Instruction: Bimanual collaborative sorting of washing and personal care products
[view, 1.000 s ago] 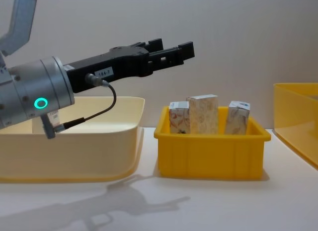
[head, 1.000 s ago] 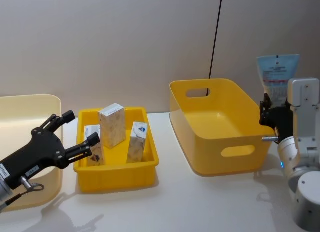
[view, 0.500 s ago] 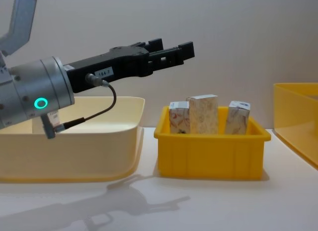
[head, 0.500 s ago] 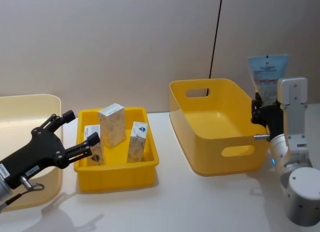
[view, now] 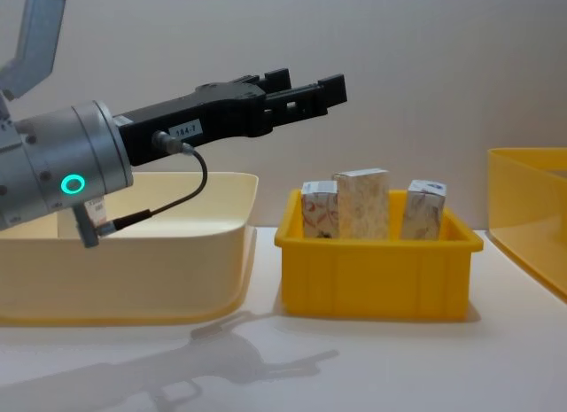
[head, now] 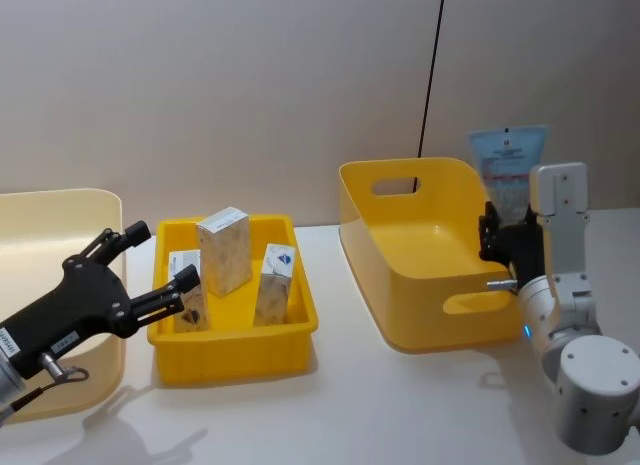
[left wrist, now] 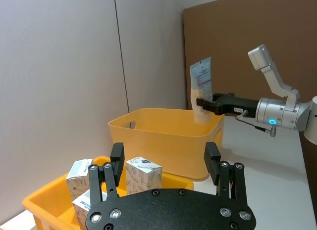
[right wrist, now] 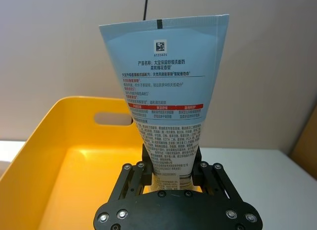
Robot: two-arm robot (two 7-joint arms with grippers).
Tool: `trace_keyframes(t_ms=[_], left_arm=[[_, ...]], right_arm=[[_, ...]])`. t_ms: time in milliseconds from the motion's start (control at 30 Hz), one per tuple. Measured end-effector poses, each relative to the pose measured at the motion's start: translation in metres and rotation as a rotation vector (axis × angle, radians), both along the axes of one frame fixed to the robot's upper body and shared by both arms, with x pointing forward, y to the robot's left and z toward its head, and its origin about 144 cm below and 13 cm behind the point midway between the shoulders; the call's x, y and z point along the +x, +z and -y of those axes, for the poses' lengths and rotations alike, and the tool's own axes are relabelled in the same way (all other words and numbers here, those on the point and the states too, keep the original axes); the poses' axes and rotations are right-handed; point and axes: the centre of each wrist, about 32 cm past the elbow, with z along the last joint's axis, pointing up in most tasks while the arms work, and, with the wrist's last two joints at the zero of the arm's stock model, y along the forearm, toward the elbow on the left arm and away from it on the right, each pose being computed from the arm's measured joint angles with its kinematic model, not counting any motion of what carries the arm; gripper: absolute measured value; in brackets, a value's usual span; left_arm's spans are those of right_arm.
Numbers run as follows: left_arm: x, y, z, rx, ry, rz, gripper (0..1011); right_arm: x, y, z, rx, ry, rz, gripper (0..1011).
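Right gripper (head: 497, 237) clamped on the tube (head: 508, 167); left gripper (head: 160, 267) jaws wide.
Tube upright, crimped end up, held over the big bin's (head: 400, 320) right rim. Left gripper hovers just beside the small bin (head: 232, 340), where three cartons (head: 224, 249) stand upright; tub (head: 50, 210) on its left.

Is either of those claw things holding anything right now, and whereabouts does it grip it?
The right tool holds the pale-blue tube upright, pinched near its narrow lower end, with the crimped seal on top. The left tool is open and holds nothing.
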Motion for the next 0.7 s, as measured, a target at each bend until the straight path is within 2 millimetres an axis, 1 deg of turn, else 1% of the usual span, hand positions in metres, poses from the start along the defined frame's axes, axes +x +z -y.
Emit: trace_keyframes(t_ms=[300,333,433,467,533,567,633,667,700], left_arm=[[0.0,0.0,0.0,0.0,0.0,0.0,1003],[0.0,0.0,0.0,0.0,0.0,0.0,1003],[0.0,0.0,0.0,0.0,0.0,0.0,1003],[0.0,0.0,0.0,0.0,0.0,0.0,1004],[0.0,0.0,0.0,0.0,0.0,0.0,1003],[0.0,0.0,0.0,0.0,0.0,0.0,1004],[0.0,0.0,0.0,0.0,0.0,0.0,1003],[0.0,0.0,0.0,0.0,0.0,0.0,1004],[0.0,0.0,0.0,0.0,0.0,0.0,1003]], right_arm=[[0.003,-0.004,-0.008,0.033,0.019,-0.051,420],[0.003,-0.005,-0.008,0.035,0.02,-0.054,459],[0.003,-0.006,-0.01,0.042,0.024,-0.065,507],[0.004,-0.006,-0.011,0.044,0.025,-0.069,564],[0.004,-0.006,-0.011,0.047,0.026,-0.073,608],[0.004,-0.007,-0.012,0.049,0.027,-0.076,668],[0.004,-0.007,-0.012,0.051,0.029,-0.078,708],[0.004,-0.007,-0.012,0.051,0.029,-0.08,763],[0.005,-0.007,-0.013,0.053,0.03,-0.081,785]])
